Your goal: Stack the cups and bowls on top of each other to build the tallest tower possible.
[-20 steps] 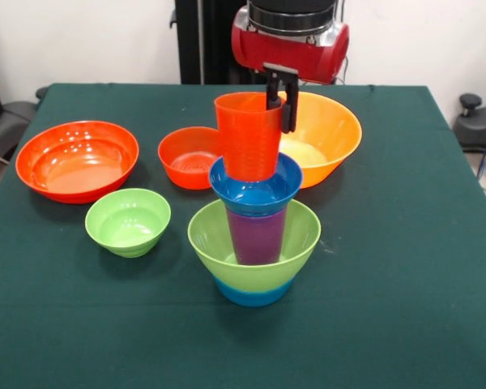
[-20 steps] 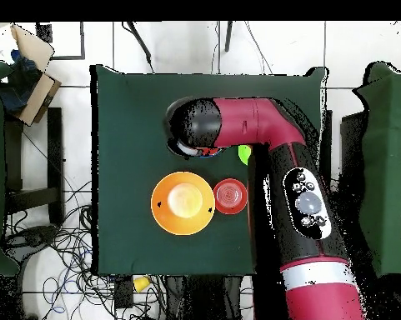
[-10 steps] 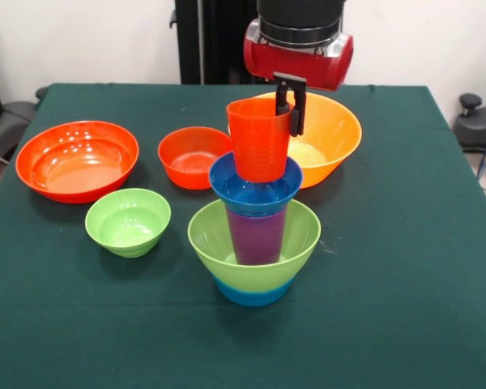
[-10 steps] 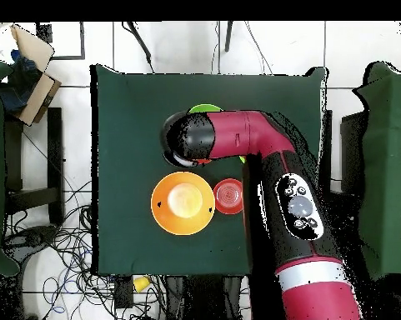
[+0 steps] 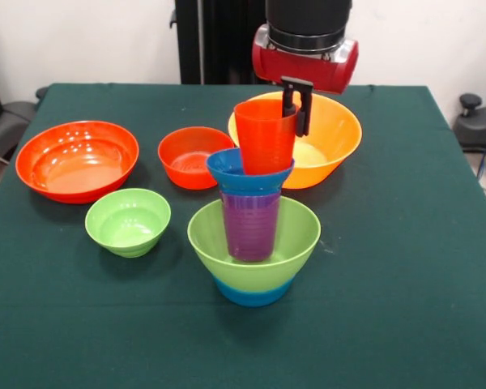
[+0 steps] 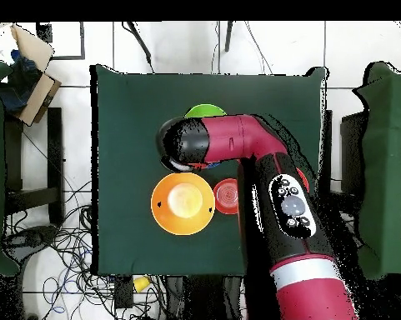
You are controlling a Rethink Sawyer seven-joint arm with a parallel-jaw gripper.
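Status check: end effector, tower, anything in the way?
End effector shut on orange-red cup rim. Cup sits in dark blue bowl, tilted atop purple cup; tower leaning. Large yellow-orange bowl close behind.

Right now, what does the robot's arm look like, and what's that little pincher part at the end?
The arm is thick and rounded, mostly shiny red with black sections. Seen from above, a black panel with round grey buttons runs along it. Its end is a black cylinder with a silver ring and a fat red band. The gripper below is small, black, and has thin straight fingers.
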